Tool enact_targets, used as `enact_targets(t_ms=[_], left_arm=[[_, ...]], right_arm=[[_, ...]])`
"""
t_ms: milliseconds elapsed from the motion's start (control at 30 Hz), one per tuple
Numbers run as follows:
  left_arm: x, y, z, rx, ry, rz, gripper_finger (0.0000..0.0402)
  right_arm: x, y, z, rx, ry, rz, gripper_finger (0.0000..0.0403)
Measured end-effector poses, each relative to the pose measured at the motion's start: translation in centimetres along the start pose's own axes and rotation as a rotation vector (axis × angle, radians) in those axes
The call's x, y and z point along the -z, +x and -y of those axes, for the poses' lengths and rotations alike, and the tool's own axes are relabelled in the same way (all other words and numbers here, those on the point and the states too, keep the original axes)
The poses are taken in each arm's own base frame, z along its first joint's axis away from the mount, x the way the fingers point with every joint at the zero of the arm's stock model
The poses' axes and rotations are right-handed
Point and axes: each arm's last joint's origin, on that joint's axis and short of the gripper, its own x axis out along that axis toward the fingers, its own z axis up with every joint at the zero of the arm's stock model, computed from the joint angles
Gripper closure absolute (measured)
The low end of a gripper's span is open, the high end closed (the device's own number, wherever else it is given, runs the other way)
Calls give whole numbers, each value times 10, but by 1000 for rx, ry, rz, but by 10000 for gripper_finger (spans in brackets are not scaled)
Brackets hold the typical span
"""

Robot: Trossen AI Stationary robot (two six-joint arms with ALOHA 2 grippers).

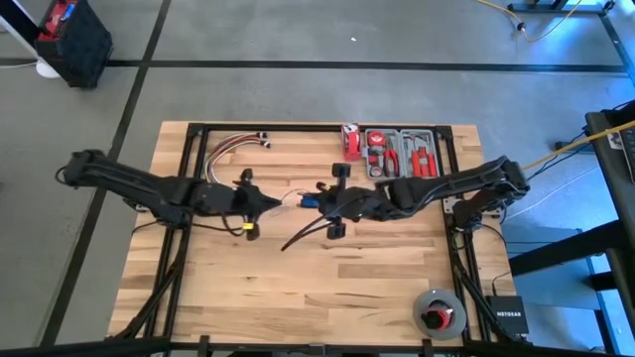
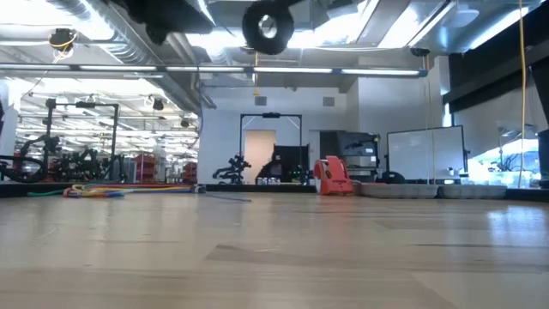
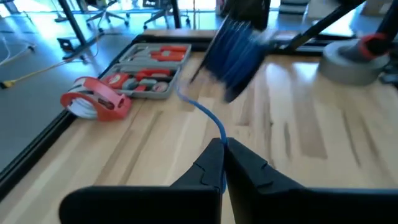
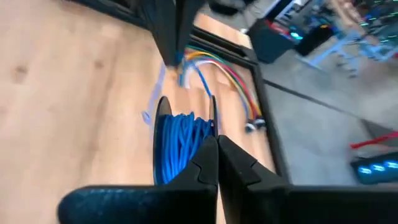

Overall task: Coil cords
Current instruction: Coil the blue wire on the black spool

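The cord is a thin blue wire. Most of it is wound as a coil (image 4: 180, 146) on a black spool (image 3: 236, 46), and a free length (image 3: 208, 115) runs from the coil to my left gripper. Both grippers meet above the table's middle. My left gripper (image 1: 282, 201) is shut on the free length. My right gripper (image 1: 316, 202) is shut at the spool. The spool is lifted clear and shows as a black disc (image 2: 268, 26) at the top of the low view. My left gripper pinches the free length of the blue cord (image 3: 222, 144) between its two fingertips, coming level from the table's left side. From there the cord rises in a gentle bend to the coil, clear of the table. My right gripper is shut on the spool at one black flange (image 4: 213, 118), beside the blue windings, coming level from the table's right side. The fingers hide the exact place of contact. The spool is held clear of the table.
A bundle of red, yellow and white wires (image 1: 233, 147) lies at the far left. A red tape dispenser (image 1: 350, 139) and an open tool case (image 1: 402, 154) stand at the far edge. A grey tape roll (image 1: 440, 312) sits near right. A black cable (image 1: 303, 236) hangs from my right arm over mid-table.
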Motion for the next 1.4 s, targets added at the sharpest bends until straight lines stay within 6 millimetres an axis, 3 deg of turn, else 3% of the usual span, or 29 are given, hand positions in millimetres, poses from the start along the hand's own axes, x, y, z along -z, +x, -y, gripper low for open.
enact_targets(t_ms=[200,433,633,900,1400], left_arm=[[-7,-12,3,43,-32,69,399],[-13,6,19,69,-38,153,399],[-12,28,29,54,-25,203,400],[-4,50,35,34,-30,205,397],[-5,56,30,-91,-17,209,396]], right_arm=[[6,21,-6,145,-48,-74,403],[6,45,-13,203,-40,-48,403],[4,53,-15,169,-15,-3,403],[-12,43,-6,162,112,139,403],[-42,-3,22,88,213,388,403]])
